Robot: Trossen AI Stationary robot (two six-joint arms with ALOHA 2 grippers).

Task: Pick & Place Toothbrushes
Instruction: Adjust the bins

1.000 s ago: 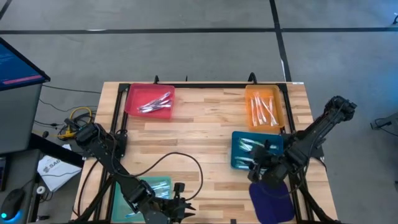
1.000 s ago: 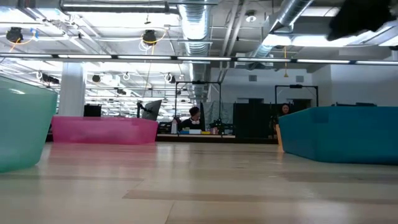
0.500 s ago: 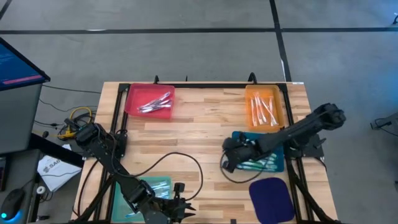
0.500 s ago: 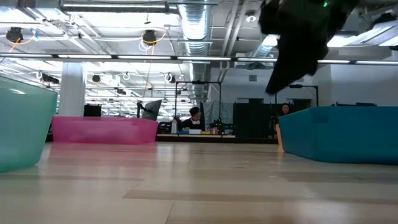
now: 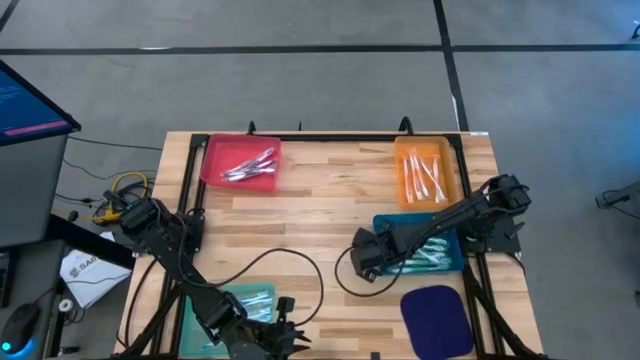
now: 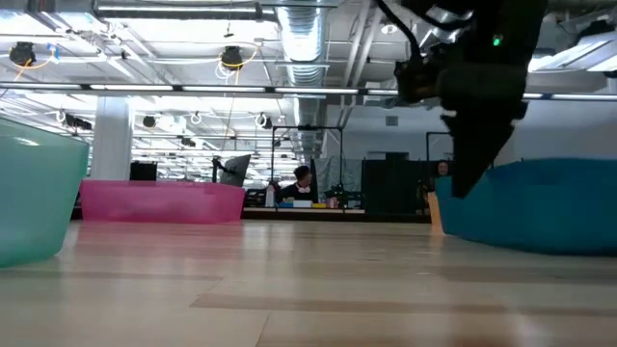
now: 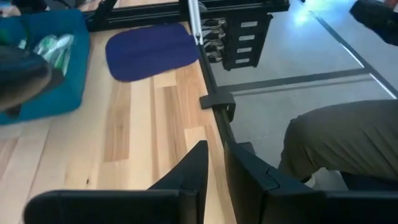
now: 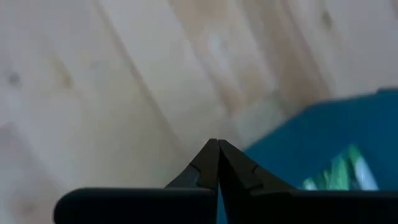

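At center right, the right gripper (image 5: 362, 258) hangs over bare wood just left of the teal tray (image 5: 385, 226) of toothbrushes (image 5: 430, 252). The left gripper (image 5: 285, 335) sits at the bottom edge beside the green tray (image 5: 262, 296).

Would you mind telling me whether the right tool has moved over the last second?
Yes. In the high view the right tool has swung from beside the purple mat across the blue tray, toward the table's middle, and now sits just off the tray's left edge.
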